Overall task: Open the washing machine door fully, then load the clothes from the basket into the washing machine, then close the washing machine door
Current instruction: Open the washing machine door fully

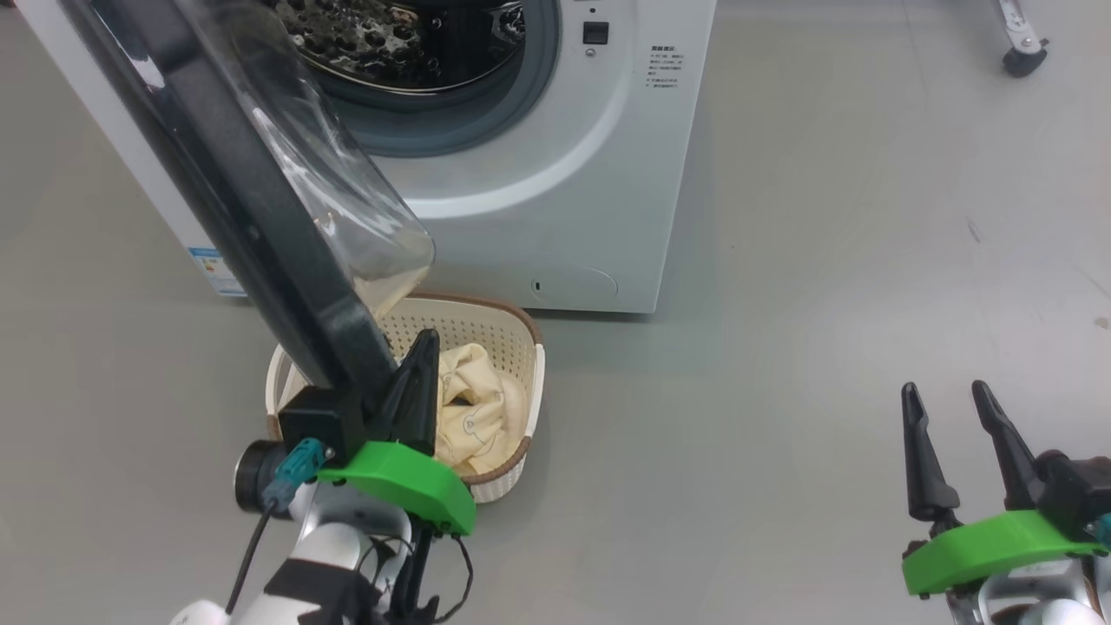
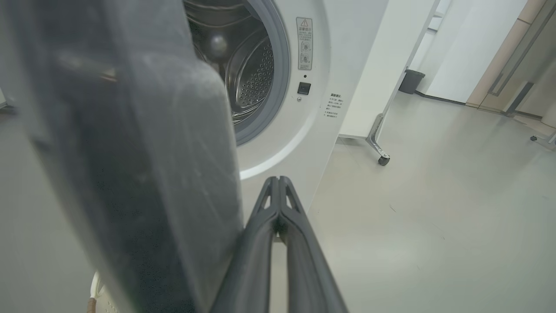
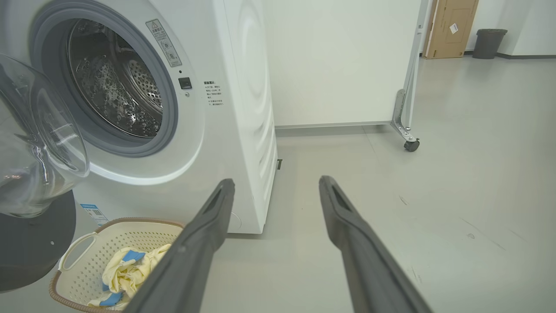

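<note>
The washing machine (image 1: 564, 174) stands at the top of the head view with its steel drum (image 3: 117, 87) exposed. The washing machine door (image 1: 260, 200) is swung out toward me, its black rim slanting down over the basket (image 1: 512, 317) and its glass bowl (image 3: 39, 143) facing the porthole. My left gripper (image 1: 425, 338) is shut on nothing, its fingers right beside the door's lower inner edge (image 2: 143, 165). The clothes (image 1: 477, 399), cream-yellow with blue patches (image 3: 126, 271), lie in the basket (image 3: 126, 237). My right gripper (image 1: 946, 391) hangs open over bare floor at the lower right, well away from the machine (image 3: 234, 108).
A white partition panel on casters (image 3: 411, 144) stands to the right behind the machine. A dark bin (image 3: 488, 43) sits far back by the wall. Another caster (image 1: 1024, 56) shows at the top right. Grey floor stretches to the machine's right.
</note>
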